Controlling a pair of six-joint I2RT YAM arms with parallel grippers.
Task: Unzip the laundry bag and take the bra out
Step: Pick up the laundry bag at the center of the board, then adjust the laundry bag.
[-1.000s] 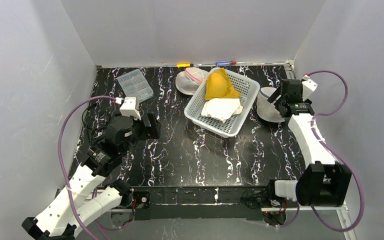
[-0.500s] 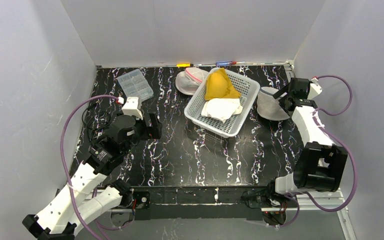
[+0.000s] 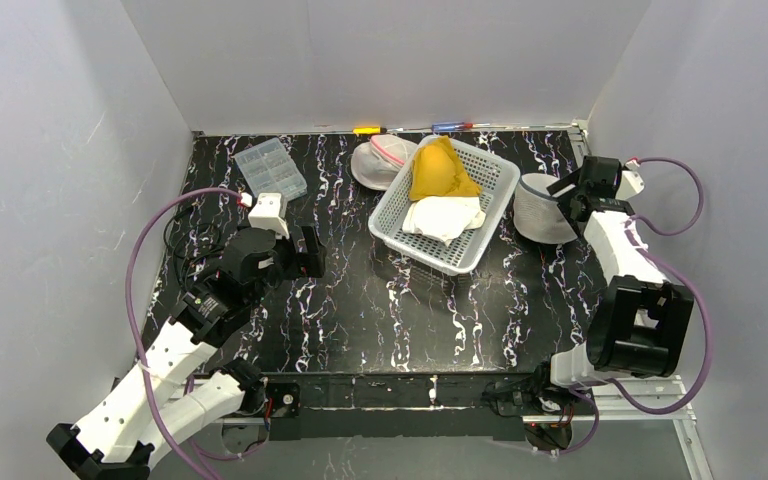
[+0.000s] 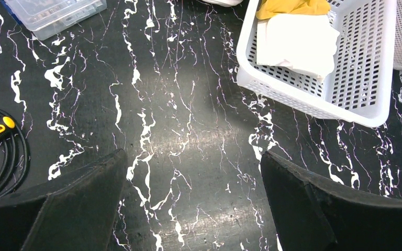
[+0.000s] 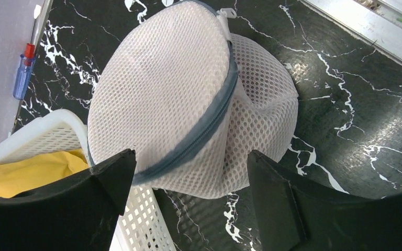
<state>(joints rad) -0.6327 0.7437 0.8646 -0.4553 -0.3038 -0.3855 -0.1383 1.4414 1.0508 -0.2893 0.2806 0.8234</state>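
Observation:
The laundry bag (image 3: pixel 540 208) is a white mesh dome on the black marble table, just right of the white basket (image 3: pixel 487 222). Its grey-blue zipper (image 5: pixel 209 123) runs shut across it, and the white pull (image 5: pixel 223 14) sits at the far end. My right gripper (image 3: pixel 568 200) is open close over the bag's right side, and its fingertips (image 5: pixel 120 162) straddle the near edge of the bag (image 5: pixel 183 89) without gripping it. My left gripper (image 4: pixel 192 153) is open above bare table at the left (image 3: pixel 305 252). The bra does not show.
The basket (image 4: pixel 314 104) holds a yellow cloth (image 3: pixel 440 170) and a white cloth (image 3: pixel 443 215). A white pouch with a pink rim (image 3: pixel 380 160) lies behind it. A clear organizer box (image 3: pixel 271 170) sits back left. Screwdrivers (image 3: pixel 445 126) lie along the back wall, and a black cable (image 4: pixel 10 157) is at the left.
My right arm has come down and shifted a little, over the bag. The bag now stands as a fuller dome. My left arm has edged slightly right.

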